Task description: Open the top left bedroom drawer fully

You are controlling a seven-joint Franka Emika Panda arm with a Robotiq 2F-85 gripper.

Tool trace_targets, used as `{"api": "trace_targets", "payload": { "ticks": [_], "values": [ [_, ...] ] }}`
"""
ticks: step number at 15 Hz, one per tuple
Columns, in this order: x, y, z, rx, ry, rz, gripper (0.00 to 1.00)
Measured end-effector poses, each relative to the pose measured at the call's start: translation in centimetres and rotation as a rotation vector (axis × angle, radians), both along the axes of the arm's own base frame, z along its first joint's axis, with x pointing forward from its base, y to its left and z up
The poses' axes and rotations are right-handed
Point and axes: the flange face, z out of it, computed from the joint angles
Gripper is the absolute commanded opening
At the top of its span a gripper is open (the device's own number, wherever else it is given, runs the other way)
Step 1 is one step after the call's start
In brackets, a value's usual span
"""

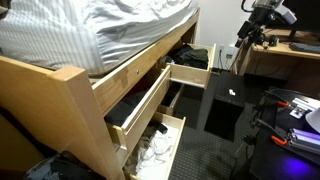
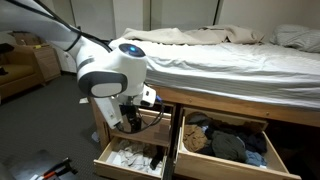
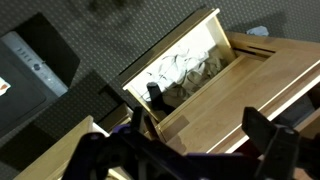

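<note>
Three light wooden under-bed drawers counted, all pulled out: top left drawer (image 1: 148,108), lower left drawer (image 1: 172,128) filled with white clothes (image 1: 157,150), right-hand drawer (image 1: 190,78). One black Robotiq gripper (image 3: 200,135) seen, fingers (image 3: 265,138) held apart, nothing clamped. Top left drawer (image 3: 235,100) found just beyond spread fingers in wrist view, partly drawn out above lower left drawer.
</note>
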Motion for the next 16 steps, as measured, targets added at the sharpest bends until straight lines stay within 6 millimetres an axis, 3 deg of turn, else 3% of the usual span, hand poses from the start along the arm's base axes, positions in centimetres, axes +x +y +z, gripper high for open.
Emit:
{"api": "trace_targets", "payload": {
  "ticks": [2, 4, 9, 13, 15, 16],
  "values": [
    [0.8, 1.5, -3.1, 0.109, 0.022, -0.066, 1.0],
    [1.8, 4.1, -4.4, 0.169, 0.047, -0.082, 1.0],
    [1.5, 2.7, -4.1, 0.134, 0.047, -0.129, 1.0],
    [2.0, 0.8, -3.4, 0.202, -0.012, -0.355, 1.0],
    [3.6, 1.5, -3.0, 0.301, -0.045, -0.445, 1.0],
    [4.9, 2.8, -2.6, 0.359, -0.059, -0.464, 1.0]
  ]
}}
